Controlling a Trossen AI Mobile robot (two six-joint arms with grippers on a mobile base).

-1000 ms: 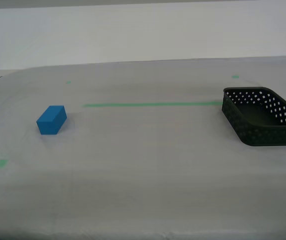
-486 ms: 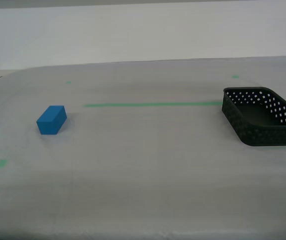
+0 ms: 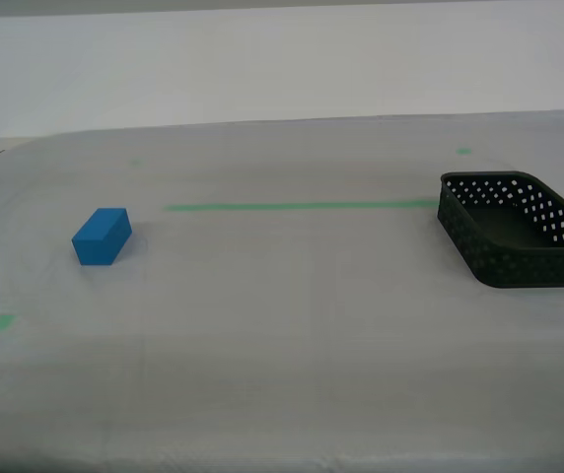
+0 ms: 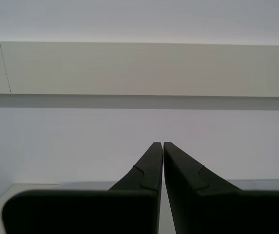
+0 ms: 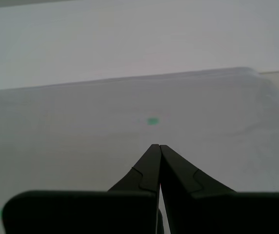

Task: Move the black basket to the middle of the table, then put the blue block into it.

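While nothing grips it, the black basket (image 3: 515, 230) sits on the desk (image 3: 292, 335) at the exterior view's right, a single shallow plastic tub with rounded corners and walls pierced by rows of small holes, nothing inside it. Well apart, toward the exterior view's left, lies one blue block (image 3: 102, 236), a plain matte rectangular solid, much smaller than the basket. Between them runs one thin green tape line (image 3: 302, 206), its end just beside the basket's wall. I count three small green tape bits (image 3: 4, 321) scattered on the whitish-grey cloth. My first claw (image 5: 159, 146) hangs over bare cloth with its tapered black fingers pressed together on nothing. My second claw (image 4: 163, 144) is likewise pinched closed, pointing at a pale wall (image 4: 139, 68).
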